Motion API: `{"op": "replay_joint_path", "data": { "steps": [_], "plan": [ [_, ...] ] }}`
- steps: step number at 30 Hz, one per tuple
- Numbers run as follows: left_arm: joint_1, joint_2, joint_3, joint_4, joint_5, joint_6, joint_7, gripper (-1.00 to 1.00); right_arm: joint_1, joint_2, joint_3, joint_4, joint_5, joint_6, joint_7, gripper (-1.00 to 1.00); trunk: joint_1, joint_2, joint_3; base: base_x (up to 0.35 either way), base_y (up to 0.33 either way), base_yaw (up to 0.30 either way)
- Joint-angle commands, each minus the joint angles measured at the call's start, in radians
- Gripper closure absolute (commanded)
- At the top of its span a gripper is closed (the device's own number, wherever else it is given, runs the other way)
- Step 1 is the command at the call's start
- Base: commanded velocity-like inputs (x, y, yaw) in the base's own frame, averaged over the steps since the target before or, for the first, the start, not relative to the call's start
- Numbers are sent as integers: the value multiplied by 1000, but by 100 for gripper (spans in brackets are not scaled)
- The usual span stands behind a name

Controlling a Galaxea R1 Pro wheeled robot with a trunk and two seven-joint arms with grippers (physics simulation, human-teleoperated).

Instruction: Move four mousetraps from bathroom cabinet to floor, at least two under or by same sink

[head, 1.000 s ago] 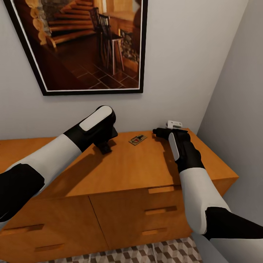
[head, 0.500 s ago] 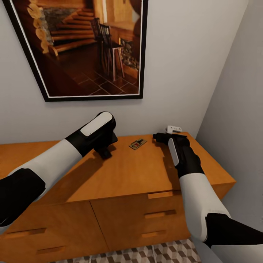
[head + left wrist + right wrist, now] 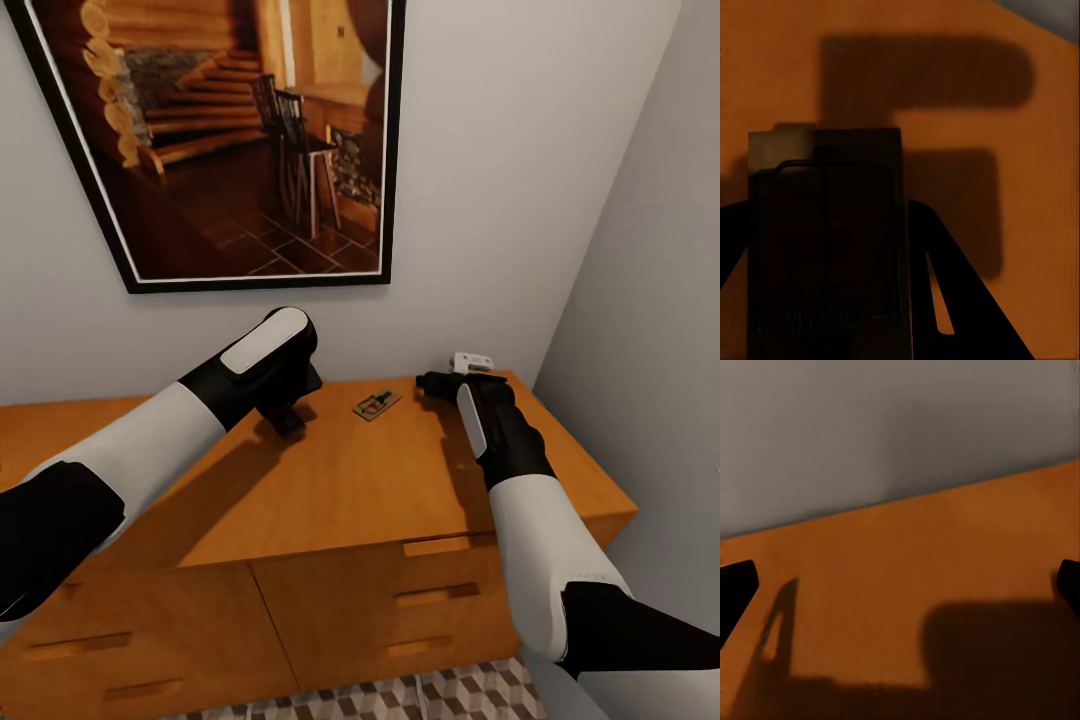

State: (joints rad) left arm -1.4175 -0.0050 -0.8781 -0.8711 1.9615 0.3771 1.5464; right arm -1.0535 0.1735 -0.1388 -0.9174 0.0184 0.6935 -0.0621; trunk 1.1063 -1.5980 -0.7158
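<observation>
A flat brown wooden mousetrap with dark metal parts [image 3: 377, 404] lies on the top of the long orange-brown wooden cabinet with drawer fronts [image 3: 340, 500], near its back edge and between the two arms. The left gripper [image 3: 288, 420] points down at the cabinet top, just to the left of that mousetrap and apart from it. In the left wrist view a second mousetrap — a dark, shadowed rectangular board [image 3: 825, 247] — sits between the black fingers [image 3: 967, 307], which are clamped on its sides, with its far end down at the wooden surface and the gripper casting a broad shadow there.

The right gripper [image 3: 432, 383] reaches toward the back right corner of the cabinet, close to a small white boxy object [image 3: 472, 362] by the grey wall [image 3: 480, 180]. In the right wrist view its two black fingertips [image 3: 735, 585] stand at opposite edges of the picture, spread wide, with nothing between them.

A large black-framed picture of a wooden staircase and chair [image 3: 230, 140] hangs on the wall above. A strip of cube-patterned tiled floor [image 3: 440, 695] shows below the drawers.
</observation>
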Motion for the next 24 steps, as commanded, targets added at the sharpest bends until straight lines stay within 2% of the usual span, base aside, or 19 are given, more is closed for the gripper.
{"op": "replay_joint_path", "data": {
  "steps": [1, 13, 17, 20, 21, 22, 24],
  "plan": [
    [-1, 0, -2, 0, 3, 17, 8, 100, -1, 1, -2, -1, 2, 5, -1, -100, -4, 7, 2, 0, 0, 0],
    [-1, 7, 0, -13, 11, 20, 10, 100, 0, 1, -3, 1, 2, 5, -1, -100, -50, 91, 40, 0, 0, 0],
    [-1, 7, 5, -71, 25, 21, 10, 100, 1, 1, -2, 3, 2, 4, -1, -100, -65, 119, 52, 0, 0, 0],
    [-1, 21, 33, -166, 85, 23, 11, 100, 1, 1, -2, 3, 2, 3, -1, -100, -77, 140, 62, 0, 0, 0],
    [-1, 39, 53, -212, 121, 23, 12, 100, 1, 1, -2, 4, 2, 3, -1, -100, -81, 147, 65, 0, 0, 0],
    [-1, 51, 65, -235, 141, 23, 12, 100, 1, 1, -2, 4, 2, 2, -1, -100, -84, 154, 68, 0, 0, 0],
    [-1, 98, 120, -325, 238, 23, 12, 100, 1, 1, -2, 7, 2, 2, -2, -100, -92, 168, 74, 0, 0, 0]
  ]
}}
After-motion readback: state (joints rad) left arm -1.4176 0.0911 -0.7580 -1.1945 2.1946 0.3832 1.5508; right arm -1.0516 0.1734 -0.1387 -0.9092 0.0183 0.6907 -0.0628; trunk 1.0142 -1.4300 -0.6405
